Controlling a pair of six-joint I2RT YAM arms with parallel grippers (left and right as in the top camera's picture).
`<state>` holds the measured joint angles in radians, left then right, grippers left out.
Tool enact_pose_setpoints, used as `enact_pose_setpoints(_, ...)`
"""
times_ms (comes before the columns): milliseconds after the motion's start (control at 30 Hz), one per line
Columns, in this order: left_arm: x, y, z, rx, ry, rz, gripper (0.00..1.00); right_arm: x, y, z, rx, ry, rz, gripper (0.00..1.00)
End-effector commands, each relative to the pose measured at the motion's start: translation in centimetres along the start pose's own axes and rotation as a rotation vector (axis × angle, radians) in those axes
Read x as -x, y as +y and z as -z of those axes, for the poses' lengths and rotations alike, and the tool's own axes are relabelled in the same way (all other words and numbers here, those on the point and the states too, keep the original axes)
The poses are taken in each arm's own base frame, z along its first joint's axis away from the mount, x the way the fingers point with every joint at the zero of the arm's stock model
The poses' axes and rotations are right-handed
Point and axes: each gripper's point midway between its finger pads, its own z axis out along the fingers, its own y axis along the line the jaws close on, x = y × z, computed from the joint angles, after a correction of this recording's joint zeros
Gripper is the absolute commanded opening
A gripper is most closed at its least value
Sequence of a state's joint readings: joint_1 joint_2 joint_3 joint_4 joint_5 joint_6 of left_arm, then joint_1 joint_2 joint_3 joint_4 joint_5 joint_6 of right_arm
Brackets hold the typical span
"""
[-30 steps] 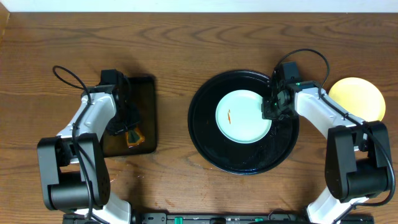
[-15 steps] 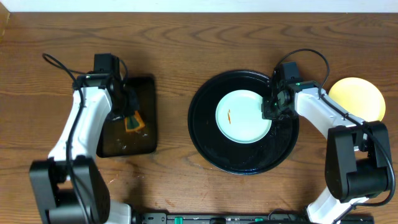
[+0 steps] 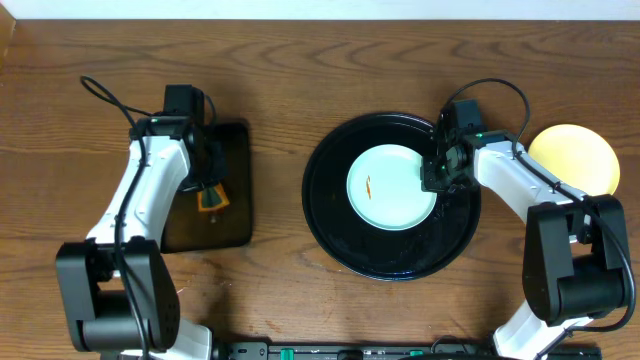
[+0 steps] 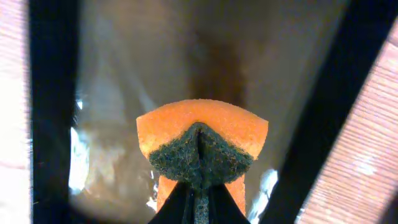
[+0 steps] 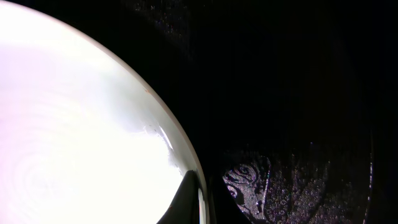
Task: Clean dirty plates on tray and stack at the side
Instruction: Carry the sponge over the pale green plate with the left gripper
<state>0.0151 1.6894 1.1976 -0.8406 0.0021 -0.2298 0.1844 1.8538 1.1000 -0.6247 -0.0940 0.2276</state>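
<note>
Take the round black tray point(image 3: 392, 255) as your landmark: the mint-green plate point(image 3: 392, 187) lies flat inside it, a little above centre, and has a small orange-red smear point(image 3: 369, 186) left of its middle. Your right gripper point(image 3: 437, 172) is at that plate's right edge, over the tray's right side. In the right wrist view its two dark fingers point(image 5: 183, 199) stand narrow, with the pale rim of the plate point(image 5: 81, 137) running between them, so it is pinching the rim. Just beyond the rim you see only the tray's glossy black floor point(image 5: 298, 93). The yellow plate point(image 3: 573, 158) lies on the wood-grain tabletop point(image 3: 300, 70) just right of the tray, outside its rim, with your right arm crossing its lower left edge. Well to the left of the tray, your left gripper point(image 3: 208, 190) is over the smaller rectangular tray point(image 3: 215, 225). Its jaws are drawn close, clamping an orange sponge point(image 4: 202, 140) so that it folds, with the dark green scouring face pinched in the crease. The sponge is lifted clear of the rectangular tray's wet surface below it.
</note>
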Motion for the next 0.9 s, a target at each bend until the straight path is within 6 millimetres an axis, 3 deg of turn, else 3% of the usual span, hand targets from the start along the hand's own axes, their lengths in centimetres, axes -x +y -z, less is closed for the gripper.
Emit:
enact_pose_setpoints(0,-0.2,-2.4,0.8,-0.095,0.005,-0.054,0.07,-1.5,-0.6,-1.7,-0.028,0.047,-0.025,0.01)
enact_pose_setpoints(100,0.0,-5.6,2.7,-0.195,-0.015,-0.103,0.08,-1.5,-0.6,-1.7,-0.026,0.048,-0.024,0.01)
enact_pose_setpoints(200,0.0,-10.1,4.6,-0.294,-0.048,-0.171,0.07,-1.5,-0.5,-1.7,-0.025,0.048,-0.024,0.01)
enact_pose_setpoints(400,-2.1,-19.2,5.8,-0.431,-0.115,-0.250,0.07,-1.5,-0.6,-1.7,-0.026,0.048,-0.026,0.01)
enact_pose_setpoints(600,-5.5,-26.4,4.7,-0.516,-0.110,-0.312,0.07,-1.5,-0.5,-1.7,-0.026,0.048,-0.048,0.01)
enact_pose_setpoints(867,-8.7,-31.9,2.0,-0.583,-0.093,-0.364,0.07,-1.5,-0.5,-1.7,-0.026,0.049,-0.046,0.01)
